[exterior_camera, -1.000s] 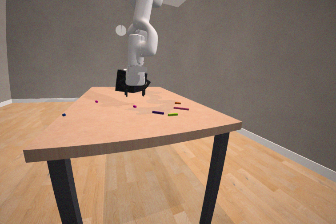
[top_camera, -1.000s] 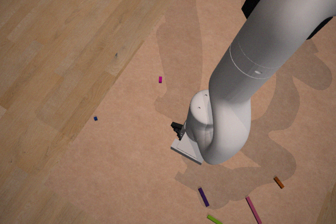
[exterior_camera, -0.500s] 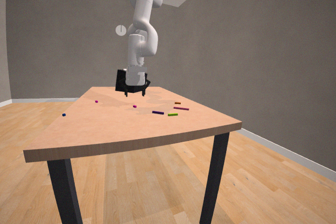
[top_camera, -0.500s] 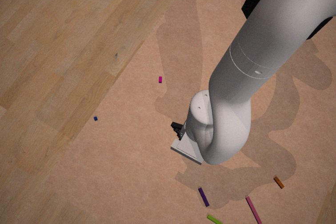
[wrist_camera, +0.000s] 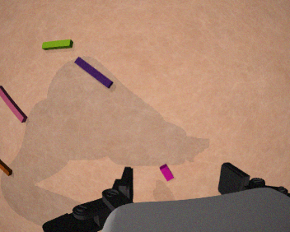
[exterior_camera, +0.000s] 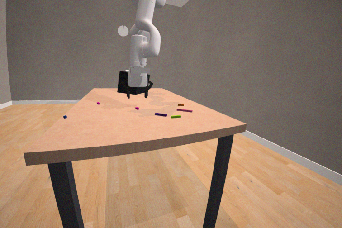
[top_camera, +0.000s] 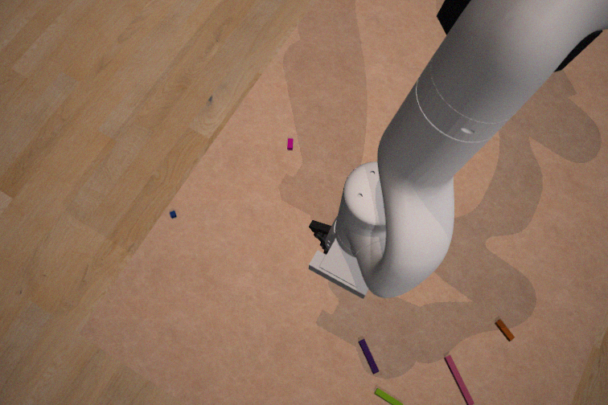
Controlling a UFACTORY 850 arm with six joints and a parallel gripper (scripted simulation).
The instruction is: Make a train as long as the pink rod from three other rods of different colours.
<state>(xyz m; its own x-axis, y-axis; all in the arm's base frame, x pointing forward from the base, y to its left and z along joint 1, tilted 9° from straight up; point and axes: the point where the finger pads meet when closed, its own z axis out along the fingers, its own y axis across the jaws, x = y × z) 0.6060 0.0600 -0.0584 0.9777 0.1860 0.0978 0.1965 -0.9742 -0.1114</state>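
Observation:
My gripper (exterior_camera: 137, 94) (wrist_camera: 178, 180) is open and empty, hanging a little above the table. In the wrist view a short magenta rod (wrist_camera: 166, 173) (exterior_camera: 137, 108) lies flat on the table below the gap between the fingers, nearer the left finger. The arm hides this rod in the top view. The purple rod (top_camera: 368, 355) (exterior_camera: 160, 114) (wrist_camera: 94, 72), lime rod (top_camera: 388, 396) (exterior_camera: 175, 116) (wrist_camera: 57, 44), pink rod (top_camera: 458, 379) (exterior_camera: 184, 110) (wrist_camera: 11, 104) and orange rod (top_camera: 504, 329) (exterior_camera: 180, 104) (wrist_camera: 3, 167) lie apart from each other.
A second magenta rod (top_camera: 289, 143) (exterior_camera: 98, 103) and a small blue rod (top_camera: 173, 214) (exterior_camera: 64, 116) lie far off near the table's left edge. The black robot base (exterior_camera: 122, 85) stands at the back. The table edge (exterior_camera: 136, 144) is in front.

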